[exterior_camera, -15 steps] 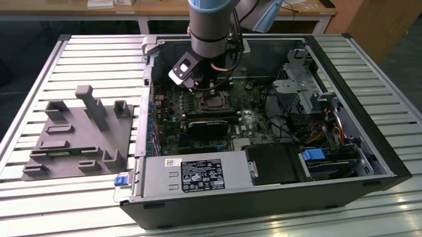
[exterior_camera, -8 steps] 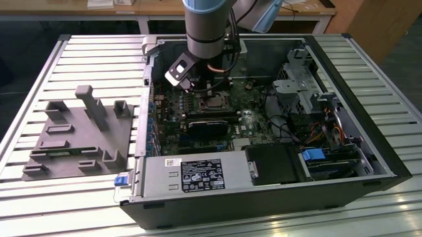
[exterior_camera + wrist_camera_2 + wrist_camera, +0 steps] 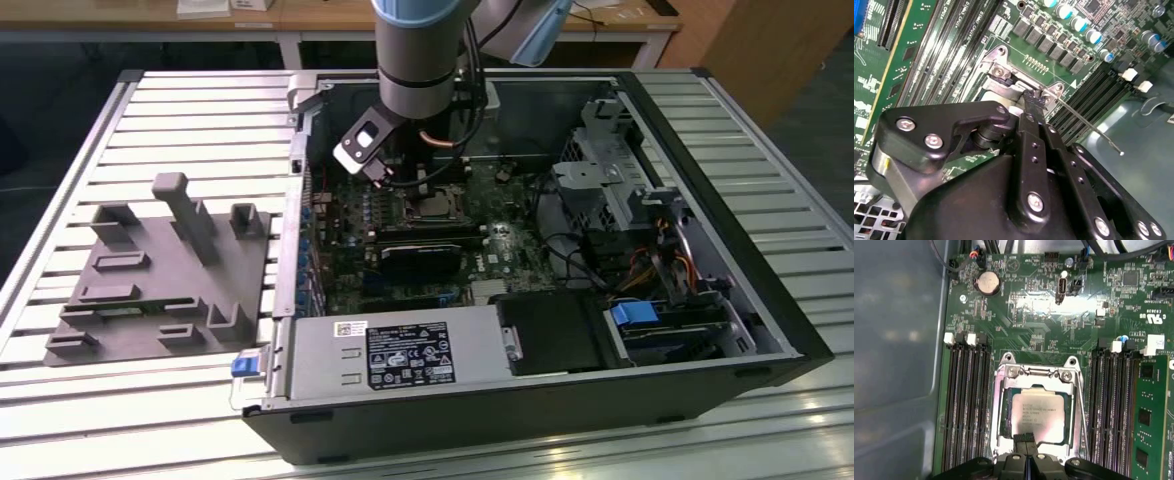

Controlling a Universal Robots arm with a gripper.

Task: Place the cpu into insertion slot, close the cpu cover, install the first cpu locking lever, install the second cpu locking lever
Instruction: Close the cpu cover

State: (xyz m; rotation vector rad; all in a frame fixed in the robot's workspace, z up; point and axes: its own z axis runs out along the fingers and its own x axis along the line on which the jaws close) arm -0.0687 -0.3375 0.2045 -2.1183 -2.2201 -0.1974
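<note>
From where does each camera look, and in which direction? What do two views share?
Exterior view: off the arm, high, looking down into the open computer case; the arm and gripper show.
First wrist view: on the arm, facing the motherboard squarely; gripper tip at the cpu edge.
Second wrist view: on the arm, looking slantwise along the gripper body.
Both wrist views share the gripper tip and the memory slots.

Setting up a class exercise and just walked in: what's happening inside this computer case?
The robot's black tool, shut, rests at the edge of the thin silvery metal frame cover. The flat silver-grey square chip is already seated, with the cover lying over it. One thin wire lever juts out, unlatched.
</note>
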